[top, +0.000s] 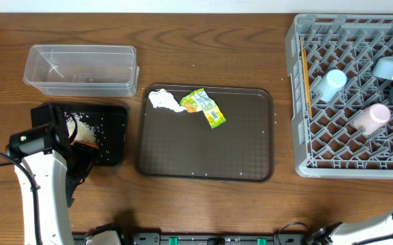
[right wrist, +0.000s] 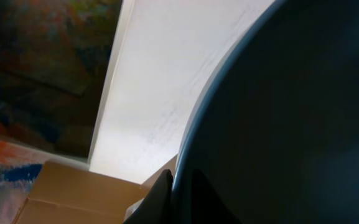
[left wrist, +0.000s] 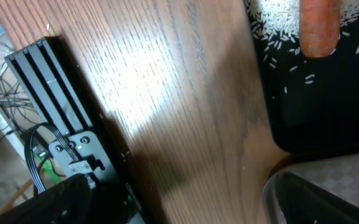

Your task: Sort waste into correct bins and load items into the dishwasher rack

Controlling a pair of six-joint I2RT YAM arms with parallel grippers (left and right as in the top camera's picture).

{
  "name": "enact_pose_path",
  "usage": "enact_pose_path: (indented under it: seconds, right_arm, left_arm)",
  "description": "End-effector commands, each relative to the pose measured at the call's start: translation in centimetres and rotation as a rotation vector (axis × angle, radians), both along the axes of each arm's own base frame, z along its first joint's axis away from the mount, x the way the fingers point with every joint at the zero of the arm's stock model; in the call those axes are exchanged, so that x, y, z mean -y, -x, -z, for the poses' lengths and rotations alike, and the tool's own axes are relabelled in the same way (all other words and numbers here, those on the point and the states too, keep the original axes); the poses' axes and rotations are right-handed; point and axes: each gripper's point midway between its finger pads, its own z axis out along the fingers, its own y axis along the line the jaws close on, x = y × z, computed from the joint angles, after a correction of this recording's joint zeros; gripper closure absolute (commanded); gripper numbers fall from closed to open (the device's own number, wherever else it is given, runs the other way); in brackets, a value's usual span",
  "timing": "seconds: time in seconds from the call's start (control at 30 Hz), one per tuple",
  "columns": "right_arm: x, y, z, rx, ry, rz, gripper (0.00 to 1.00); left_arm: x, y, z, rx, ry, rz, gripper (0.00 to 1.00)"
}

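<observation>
Before right wrist camera: dark-blue dish (right wrist: 303, 124)

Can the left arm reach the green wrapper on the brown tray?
Probably yes. The wrapper lies uncovered near the brown tray's far edge, with only a tissue beside it. The left arm sits by the black tray, next to the brown one, and nothing stands between.

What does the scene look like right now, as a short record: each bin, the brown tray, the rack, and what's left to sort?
black tray: rice and carrot inside
clear tub: nothing visible inside
brown tray: tissue and wrapper at its far edge
rack: light-blue cup, pale pink cup, bowl, chopsticks
left to sort: tissue, wrapper
</observation>
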Motion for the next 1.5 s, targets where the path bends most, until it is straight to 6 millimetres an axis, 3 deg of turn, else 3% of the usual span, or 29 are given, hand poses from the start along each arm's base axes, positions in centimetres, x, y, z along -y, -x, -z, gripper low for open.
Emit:
enact_pose_path:
  seconds: [0.0,0.17,0.27,0.33,0.43,0.5,0.6,0.73,1.0,1.2,1.37,1.47]
  right_arm:
    - [0.6,-0.5,1.9,-0.042,-0.024,0.027,0.89]
    - [0.8,-0.2,2.1,-0.053,-0.04,0.033,0.9]
    - [1.0,0.1,1.6,-0.046,-0.037,0.039,0.75]
    - [1.4,0.5,1.2,-0.046,-0.033,0.055,0.55]
    - [2.2,1.3,1.4,-0.093,-0.054,0.116,0.55]
    - [2.8,2.2,1.9,-0.141,-0.047,0.17,0.61]
    - [3.6,4.0,4.1,-0.285,0.014,0.279,0.64]
    - [4.4,6.4,6.6,-0.484,0.107,0.397,0.51]
    - [4.9,7.8,6.0,-0.591,0.096,0.483,0.48]
    - [4.9,8.1,3.2,-0.612,0.12,0.491,0.44]
    - [4.3,8.3,-1.4,-0.592,0.128,0.489,0.4]
    - [2.8,8.1,-4.0,-0.57,0.14,0.466,0.34]
  left_arm:
    - [-0.5,0.1,-0.3,-0.005,-0.024,-0.022,0.02]
    - [-0.5,0.1,-0.3,-0.005,-0.023,-0.022,0.02]
    - [-0.5,0.1,-0.3,-0.005,-0.023,-0.022,0.02]
    - [-0.5,0.1,-0.3,-0.005,-0.023,-0.022,0.02]
    - [-0.5,0.1,-0.3,-0.005,-0.024,-0.022,0.02]
    - [-0.5,0.1,-0.3,-0.005,-0.024,-0.022,0.02]
    - [-0.5,0.1,-0.3,-0.005,-0.023,-0.022,0.02]
    - [-0.5,0.1,-0.3,-0.005,-0.023,-0.022,0.02]
    - [-0.5,0.1,-0.3,-0.005,-0.023,-0.022,0.02]
    - [-0.5,0.1,-0.3,-0.005,-0.024,-0.022,0.02]
    - [-0.5,0.1,-0.3,-0.005,-0.024,-0.022,0.02]
    - [-0.5,0.1,-0.3,-0.005,-0.024,-0.022,0.02]
